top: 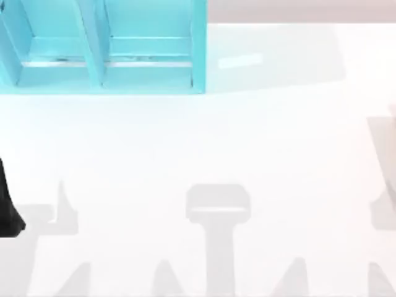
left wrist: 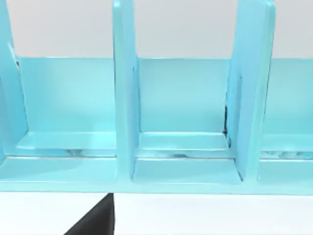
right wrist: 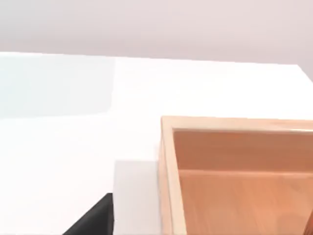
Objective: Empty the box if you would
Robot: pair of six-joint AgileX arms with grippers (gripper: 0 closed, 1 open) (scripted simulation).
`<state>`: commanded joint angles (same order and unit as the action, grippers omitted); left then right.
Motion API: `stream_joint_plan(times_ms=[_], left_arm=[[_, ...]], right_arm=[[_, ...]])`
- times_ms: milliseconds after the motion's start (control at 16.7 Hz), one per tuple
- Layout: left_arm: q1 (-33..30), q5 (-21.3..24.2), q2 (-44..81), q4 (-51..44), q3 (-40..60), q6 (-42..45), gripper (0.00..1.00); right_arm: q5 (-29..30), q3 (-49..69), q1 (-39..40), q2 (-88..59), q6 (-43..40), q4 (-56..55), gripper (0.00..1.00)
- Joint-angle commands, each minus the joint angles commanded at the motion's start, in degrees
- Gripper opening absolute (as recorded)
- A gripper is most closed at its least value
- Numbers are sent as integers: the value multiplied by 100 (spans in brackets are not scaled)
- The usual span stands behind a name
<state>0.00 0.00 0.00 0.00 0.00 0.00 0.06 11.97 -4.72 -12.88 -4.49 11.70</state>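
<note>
White tabletop pretty much everywhere, with a pale wall behind it. Up at the far left of the top view sits a turquoise rack with upright dividers. From the left wrist view its slots look bare, just thin smudgy lines along the shelf ledges.

The box is a light wooden one, seen from the right wrist view, so it's sitting close in front of the right arm. I can see one corner, a rim and part of the inside floor, and that part has something dark brown at its lower right edge. The rest of it must be in the part that's cut off, so I honestly can't tell what needs pulling out.

Handling guess: the box looks like rigid plywood, thin straight walls, smooth finish, probably light and a bit slippery. If it has to be held or steadied, pinching over the top rim of a wall seems the obvious spot. The corner is stiffest.

The left arm is just a dark sliver at the left edge of the top view, low and well away from the rack. Can't tell for either hand whether it's released or clamped, but nothing looks held.
</note>
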Motion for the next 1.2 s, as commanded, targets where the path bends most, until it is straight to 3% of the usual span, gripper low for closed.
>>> stream_joint_plan(times_ms=[780,1200], left_arm=[[0,0,0,0,0,0,100],[0,0,0,0,0,0,100]], right_arm=[[-42,5036,-1869,-6606,-1835,4853,100],[-64,6164,-2285,-7958,-2258,5965,100]])
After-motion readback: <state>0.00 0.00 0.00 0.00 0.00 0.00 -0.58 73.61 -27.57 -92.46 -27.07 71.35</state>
